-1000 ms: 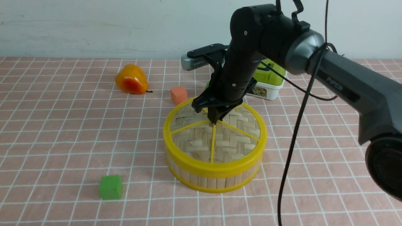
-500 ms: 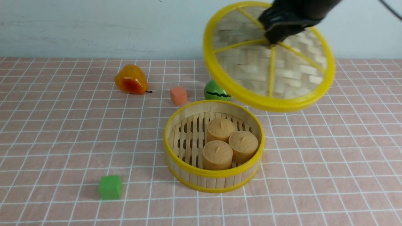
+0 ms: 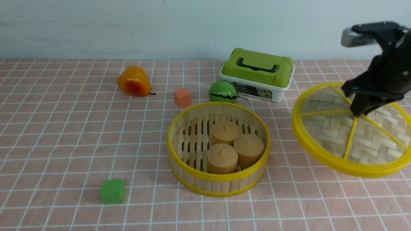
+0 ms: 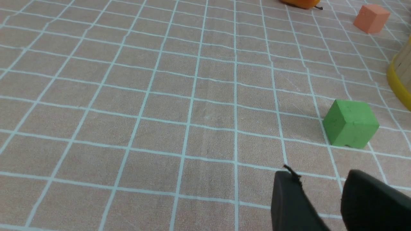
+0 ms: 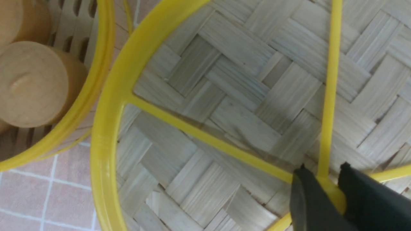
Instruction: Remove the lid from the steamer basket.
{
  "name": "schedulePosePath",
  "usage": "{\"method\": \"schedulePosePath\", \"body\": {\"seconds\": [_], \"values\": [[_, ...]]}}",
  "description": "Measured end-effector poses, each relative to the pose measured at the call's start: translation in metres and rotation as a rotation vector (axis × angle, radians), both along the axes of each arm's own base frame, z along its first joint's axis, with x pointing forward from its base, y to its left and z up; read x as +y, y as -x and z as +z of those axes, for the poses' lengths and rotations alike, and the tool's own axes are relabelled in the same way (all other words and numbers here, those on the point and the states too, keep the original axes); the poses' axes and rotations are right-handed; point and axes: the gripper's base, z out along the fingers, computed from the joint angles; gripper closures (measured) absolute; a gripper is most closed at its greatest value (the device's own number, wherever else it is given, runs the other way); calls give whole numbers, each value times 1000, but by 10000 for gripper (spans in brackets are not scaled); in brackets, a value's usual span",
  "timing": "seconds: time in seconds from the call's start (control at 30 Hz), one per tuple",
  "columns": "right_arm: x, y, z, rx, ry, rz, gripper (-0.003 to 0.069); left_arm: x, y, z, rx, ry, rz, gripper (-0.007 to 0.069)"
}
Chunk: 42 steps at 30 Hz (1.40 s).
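Observation:
The lid [image 3: 337,134], a woven bamboo disc with a yellow rim and spokes, hangs tilted to the right of the steamer basket [image 3: 219,183], apart from it. My right gripper [image 3: 358,113] is shut on the lid's yellow centre knob [image 5: 330,192]. In the right wrist view the lid [image 5: 231,96] fills the frame, with the basket's rim [image 5: 102,64] beside it. The basket stands open on the table with three tan cylinders [image 3: 236,146] on its slatted floor. My left gripper [image 4: 321,183] hovers low over the table, open and empty, left of the basket.
A green cube [image 3: 112,191] lies left of the basket, near my left gripper [image 4: 350,123]. An orange cube [image 3: 182,97], an orange pear [image 3: 134,81], a green watermelon toy [image 3: 222,92] and a white box with a green lid [image 3: 257,73] stand behind the basket.
The lid has been lifted off the basket, carried up and then down to the right in my right gripper. The basket's three cylinders and the box behind are now uncovered.

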Motion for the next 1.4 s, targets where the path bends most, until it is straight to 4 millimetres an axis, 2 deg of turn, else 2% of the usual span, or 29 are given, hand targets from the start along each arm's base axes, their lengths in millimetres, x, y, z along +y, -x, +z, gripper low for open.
{"method": "schedulePosePath", "body": {"seconds": [0.03, 0.07, 0.23, 0.47, 0.7, 0.9, 1.0, 1.07, 1.17, 1.2, 1.23, 1.3, 1.33, 1.37, 1.4], "values": [[0, -1, -2, -2, -1, -1, 580, 0, 0, 0, 0, 0, 0, 386], [1, -9, -16, 7, -4, -7, 580, 0, 0, 0, 0, 0, 0, 386], [1, -30, -51, 18, 0, -21, 580, 0, 0, 0, 0, 0, 0, 386], [2, -41, -78, 53, -2, -28, 576, 0, 0, 0, 0, 0, 0, 386], [2, -44, -83, 39, -2, -33, 541, 0, 0, 0, 0, 0, 0, 386], [2, -39, -80, 76, -3, -26, 454, 0, 0, 0, 0, 0, 0, 386], [2, -34, -73, 99, -3, -19, 420, 0, 0, 0, 0, 0, 0, 386], [2, -29, -59, 94, -5, -13, 397, 0, 0, 0, 0, 0, 0, 386], [2, -13, -15, 25, -13, -5, 386, 0, 0, 0, 0, 0, 0, 386], [2, -11, -9, 13, -14, -4, 386, 0, 0, 0, 0, 0, 0, 386], [1, 1, 14, -35, -20, -1, 388, 0, 0, 0, 0, 0, 0, 386], [1, 20, 45, -109, -29, 1, 402, 0, 0, 0, 0, 0, 0, 386], [0, 29, 58, -141, -32, 3, 413, 0, 0, 0, 0, 0, 0, 386], [0, 31, 61, -148, -32, 4, 416, 0, 0, 0, 0, 0, 0, 386], [-1, 49, 85, -215, -36, 6, 438, 0, 0, 0, 0, 0, 0, 386]]}}
